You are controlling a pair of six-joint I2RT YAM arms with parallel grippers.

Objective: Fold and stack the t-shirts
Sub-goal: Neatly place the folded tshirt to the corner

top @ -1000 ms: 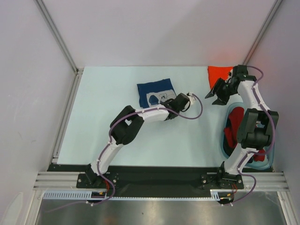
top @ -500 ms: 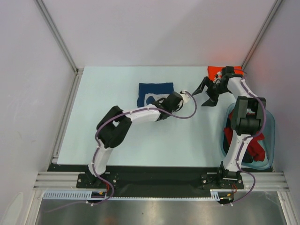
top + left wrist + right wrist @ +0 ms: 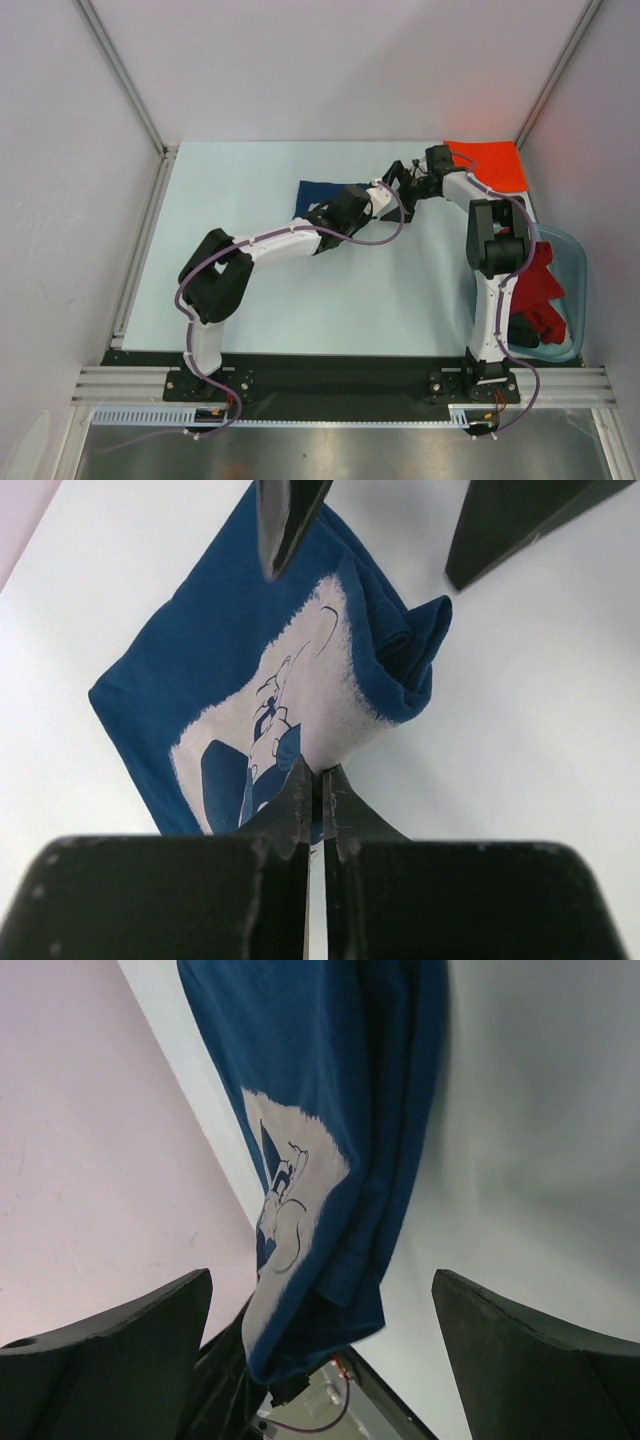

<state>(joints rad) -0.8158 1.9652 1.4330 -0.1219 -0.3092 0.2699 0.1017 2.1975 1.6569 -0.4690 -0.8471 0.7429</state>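
Two arms meet over the middle of the pale blue counter (image 3: 230, 250), which is walled in by white panels. The left arm reaches from its base at the near edge, up and to the right across the bare surface. Its left pincer (image 3: 315, 780) is closed tight on the near edge of the navy blue cloth t-shirt with the white printed graphic (image 3: 250, 680). That shirt lies at the far middle of the counter. Most of it is spread flat with the graphic facing up. Its pinched side is drawn up, and a rolled, bunched fold shows on the side toward the right arm.

From above, the left wrist and its looping purple cable (image 3: 395, 225) cover the shirt's right part, so only the left part shows there.

Just beside it on the right, the right pincer (image 3: 400, 183) is spread wide and grips nothing. Its two dark fingers straddle the bunched side of the navy shirt, and whether they touch it I cannot tell.

Farther right, the bright orange cloth t-shirt (image 3: 488, 165) lies flat in the far right corner, apart from the navy one. The right arm's wrist passes over its left edge.

Along the right side sits the clear bluish plastic tub (image 3: 575, 262), holding a crumpled red t-shirt (image 3: 540, 280) with a dark t-shirt (image 3: 525, 330) nearer the front. The upright right arm hides the tub's left wall.
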